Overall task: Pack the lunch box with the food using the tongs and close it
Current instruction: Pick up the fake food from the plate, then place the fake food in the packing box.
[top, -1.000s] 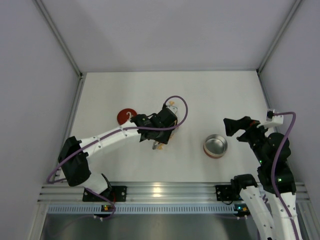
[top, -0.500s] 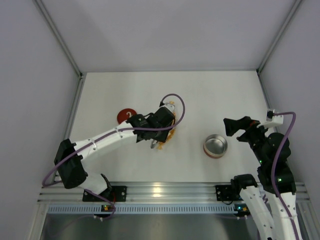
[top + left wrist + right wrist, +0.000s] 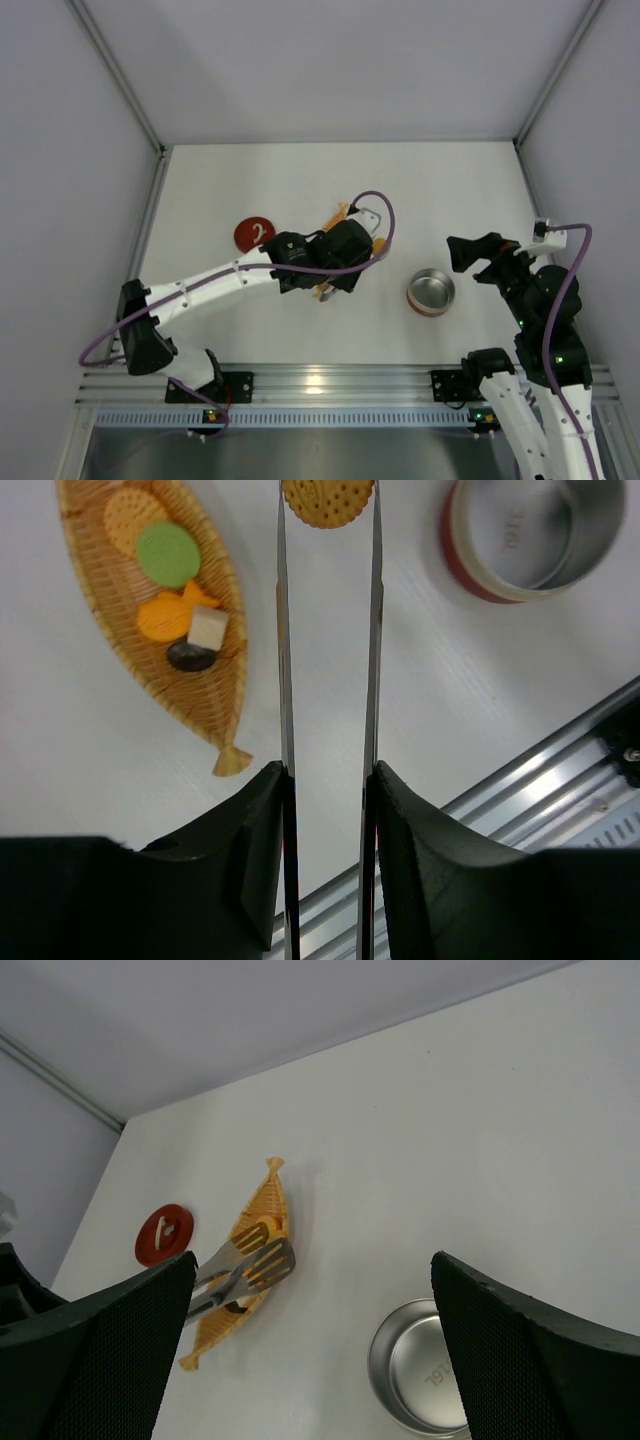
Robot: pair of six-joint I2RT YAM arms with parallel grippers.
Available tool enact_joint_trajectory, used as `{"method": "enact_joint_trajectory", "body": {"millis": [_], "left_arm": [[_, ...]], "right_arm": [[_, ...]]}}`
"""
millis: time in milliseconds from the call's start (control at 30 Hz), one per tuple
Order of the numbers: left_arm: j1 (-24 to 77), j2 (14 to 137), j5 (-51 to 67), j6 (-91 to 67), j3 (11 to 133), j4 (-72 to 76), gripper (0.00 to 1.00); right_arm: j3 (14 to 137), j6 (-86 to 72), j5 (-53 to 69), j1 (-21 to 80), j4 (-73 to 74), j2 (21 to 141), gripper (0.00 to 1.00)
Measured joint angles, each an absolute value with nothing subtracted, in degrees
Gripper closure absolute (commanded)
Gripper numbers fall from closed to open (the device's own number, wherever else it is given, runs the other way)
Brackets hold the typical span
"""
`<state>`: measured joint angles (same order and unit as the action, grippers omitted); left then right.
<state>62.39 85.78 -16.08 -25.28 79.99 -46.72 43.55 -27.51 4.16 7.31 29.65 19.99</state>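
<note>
Jaws of the left gripper (image 3: 328, 780) are clamped on the tongs (image 3: 283, 660), whose two arms run straight ahead from between them and pinch a round yellow biscuit (image 3: 328, 498) at the tips. Ahead and to the right stands the uncovered lunch box (image 3: 470, 565); ahead and to the left lies the orange tray (image 3: 218, 715) holding more food (image 3: 168, 555). The right gripper (image 3: 313, 1260) has its jaws spread wide apart, the lunch box low between them, the red lid (image 3: 164, 1235) far ahead to their left.
</note>
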Motion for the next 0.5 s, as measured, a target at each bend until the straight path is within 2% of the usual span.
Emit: {"method": "enact_joint_trajectory", "body": {"millis": [167,500], "left_arm": [[68.31,89.67,-16.19,-24.99,87.42,-46.46,0.61],[74.41,98.87,-15.55,-24.93,91.88,-46.28,0.6]], "right_arm": [[43.57,-27.49,4.14,7.31,29.71,19.99,0.0],[43.59,-27.49,4.12,7.31,29.95,19.99,0.0]]}}
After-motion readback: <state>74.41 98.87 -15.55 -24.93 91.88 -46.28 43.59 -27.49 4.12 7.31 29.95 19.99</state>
